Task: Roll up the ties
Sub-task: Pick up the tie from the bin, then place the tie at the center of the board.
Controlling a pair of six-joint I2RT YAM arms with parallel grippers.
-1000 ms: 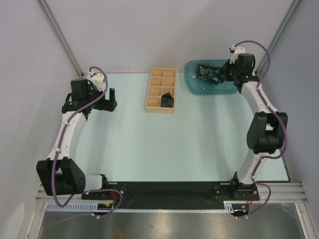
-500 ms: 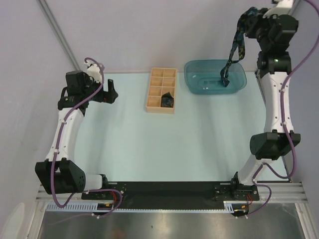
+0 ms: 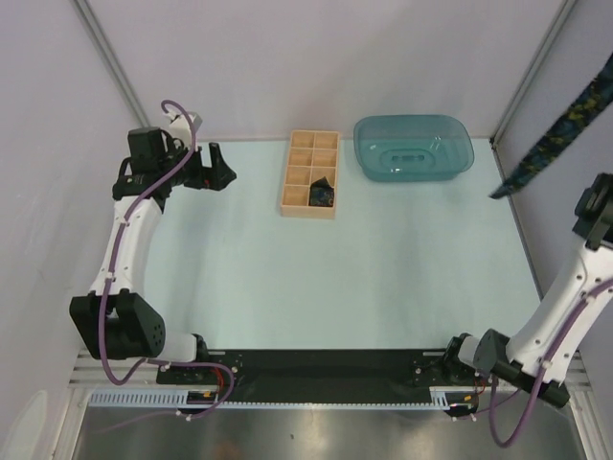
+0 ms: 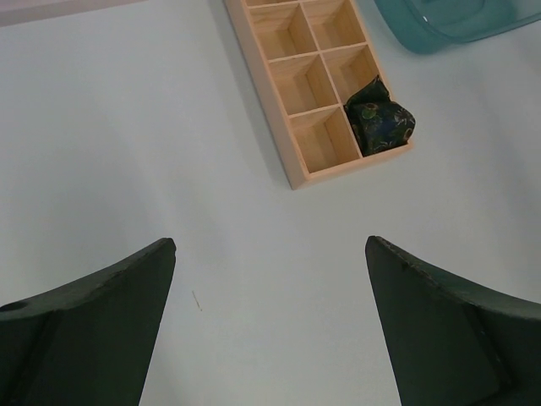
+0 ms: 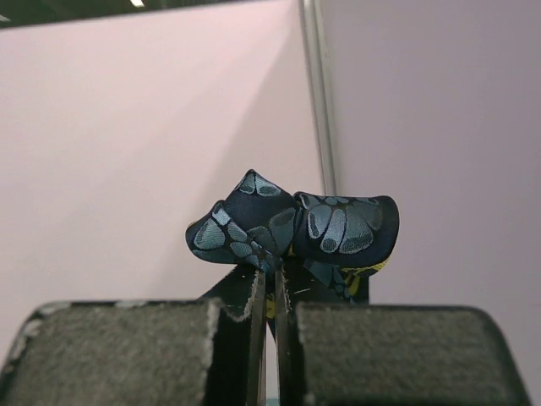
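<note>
My right gripper [image 5: 272,292] is shut on a dark navy tie [image 5: 292,224] with a blue-yellow pattern; the fabric bunches above the fingertips. In the top view the tie [image 3: 556,139] hangs as a long strip at the far right edge, high above the table, and the gripper itself is out of frame there. A rolled dark tie [image 3: 322,192] sits in a near-right compartment of the wooden box [image 3: 297,177]; it also shows in the left wrist view [image 4: 380,125]. My left gripper [image 3: 222,173] is open and empty, left of the box; its fingers [image 4: 110,313] hover over bare table.
A teal plastic tray [image 3: 414,146] stands at the back right, with no tie in it. The wooden box [image 4: 292,80] has several empty compartments. Grey walls and metal frame posts close in the back and sides.
My right arm has swung up and to the right, lifting the tie fully out of the teal tray. My left gripper has shifted slightly right, toward the box.
</note>
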